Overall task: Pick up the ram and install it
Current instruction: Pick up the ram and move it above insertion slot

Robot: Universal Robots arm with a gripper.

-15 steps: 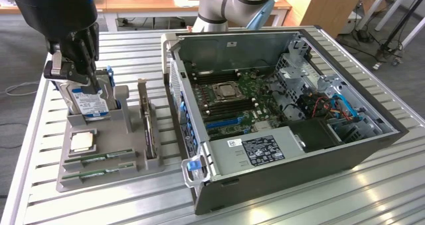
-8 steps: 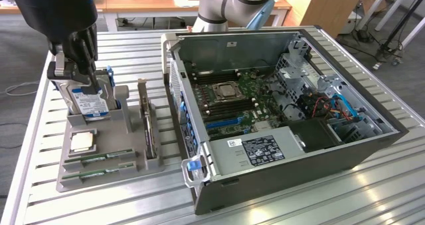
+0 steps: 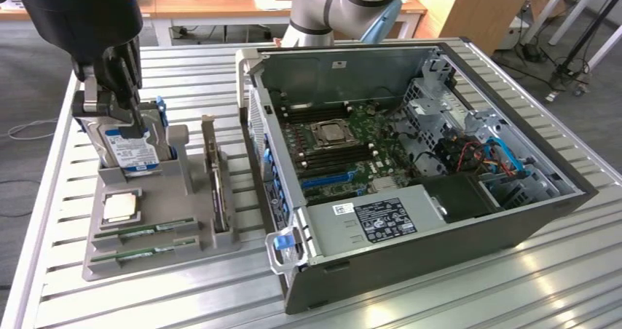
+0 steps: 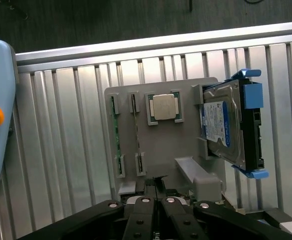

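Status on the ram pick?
Gripper shut, holding nothing, above the tray. Two ram sticks sit in their tray slots, untouched. Nothing lies across them; hard drive stands upright nearby.

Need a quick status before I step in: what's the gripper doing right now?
Gripper: closed, nothing visibly held; the ram sticks lie in the grey holder.

The ram (image 3: 144, 232) is showing green with what seem to be small dark chips, against a tray (image 3: 173, 198) that is looking plain grey. The processor (image 3: 121, 207) is gleaming silver. The hard drive (image 4: 218, 125) is wearing a blue-and-white label, and its caddy (image 4: 253, 95) is glowing bright blue. The table (image 3: 467, 292) is shining silvery, ribbed in parallel slats. The gripper (image 4: 155, 192) is appearing black.
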